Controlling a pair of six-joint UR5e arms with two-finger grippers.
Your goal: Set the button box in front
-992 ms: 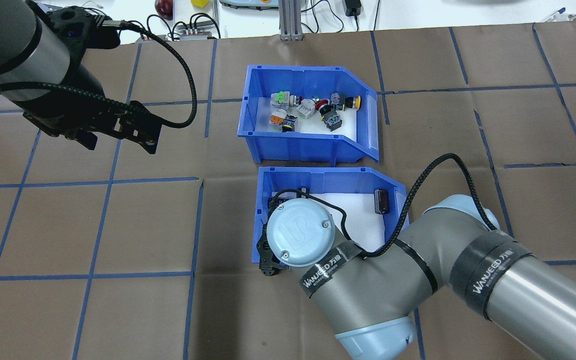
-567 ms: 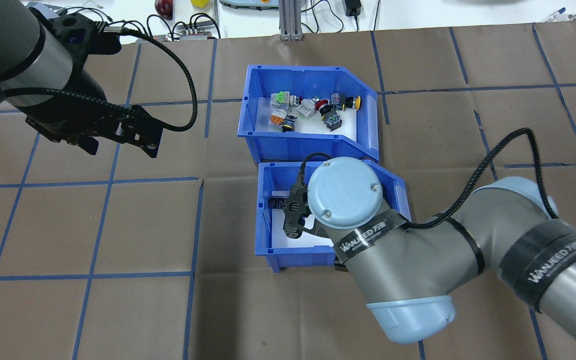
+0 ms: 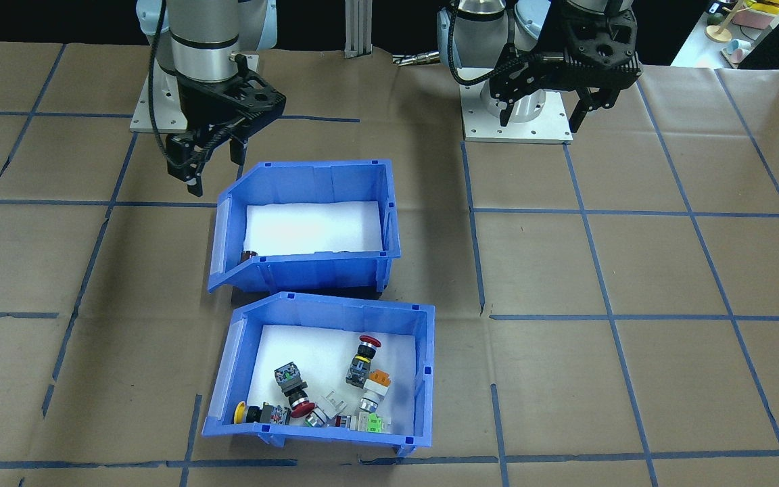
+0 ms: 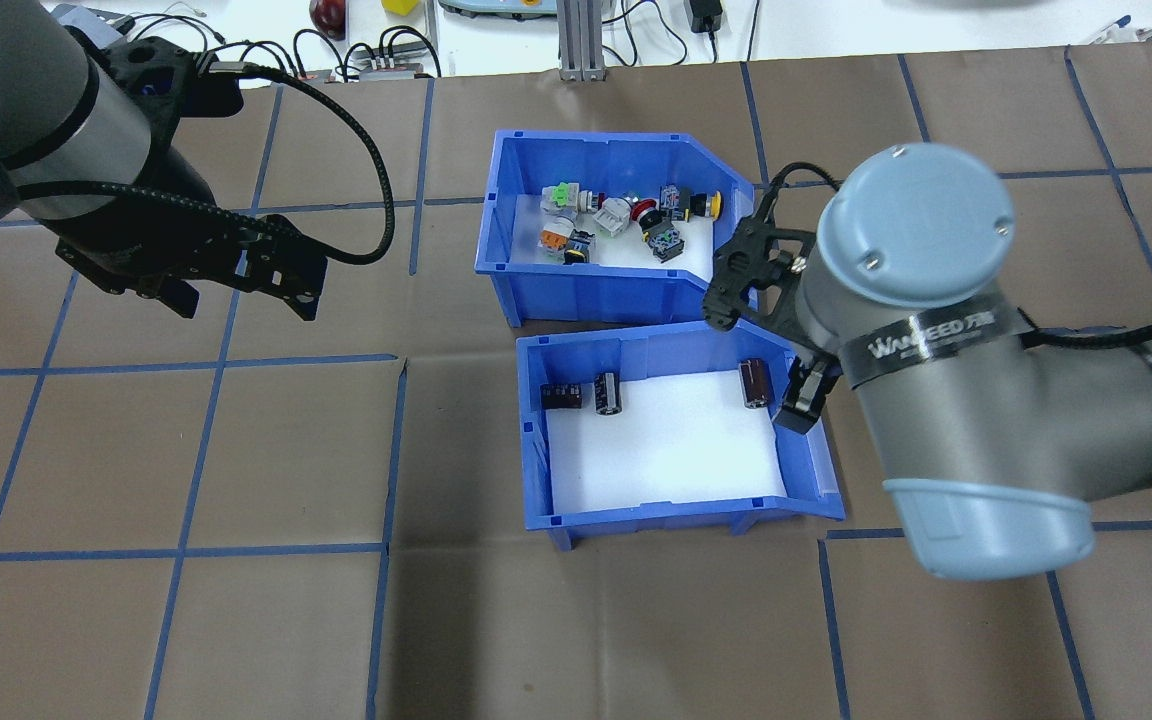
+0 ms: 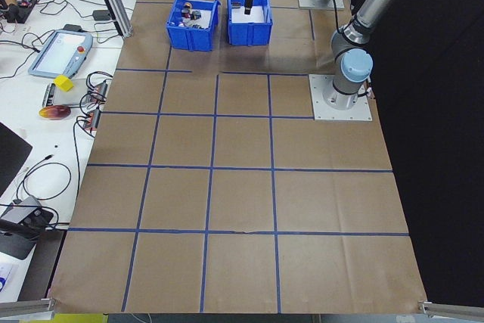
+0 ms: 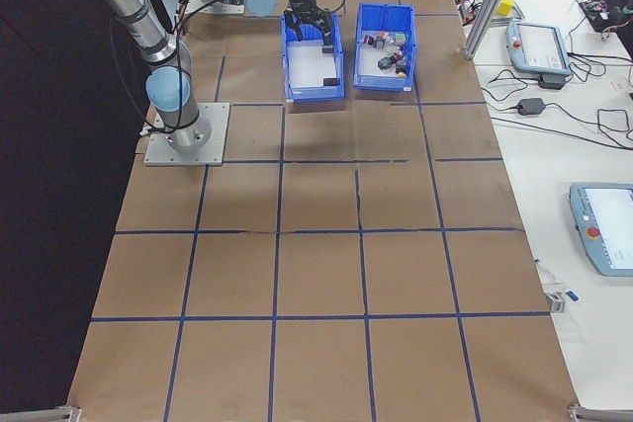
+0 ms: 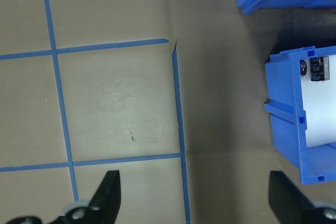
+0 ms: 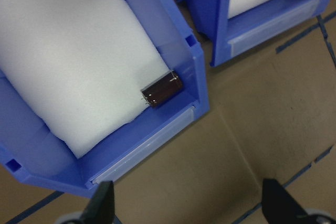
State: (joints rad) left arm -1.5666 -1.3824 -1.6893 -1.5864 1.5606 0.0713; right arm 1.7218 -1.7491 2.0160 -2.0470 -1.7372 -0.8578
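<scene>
Right hand [image 4: 771, 345], fingers spread and empty, hovers over the capacitor bin's [image 4: 676, 500] open front; closing there risks moving it, not the button box [image 4: 596, 285]. Left hand [image 4: 236, 275] spread, idle.

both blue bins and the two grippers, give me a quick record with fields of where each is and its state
button box: far bin in the overhead view, holds assorted push-button switches
button box contact: no gripper on it
capacitor bin: nearer the robot, just behind the button box
capacitor bin contents: three dark cylinders on a white liner
right gripper: open, empty, above the capacitor bin's low open-front end
left gripper: open, empty, over bare table off to the bins' side
table: brown paper with a blue tape grid
</scene>
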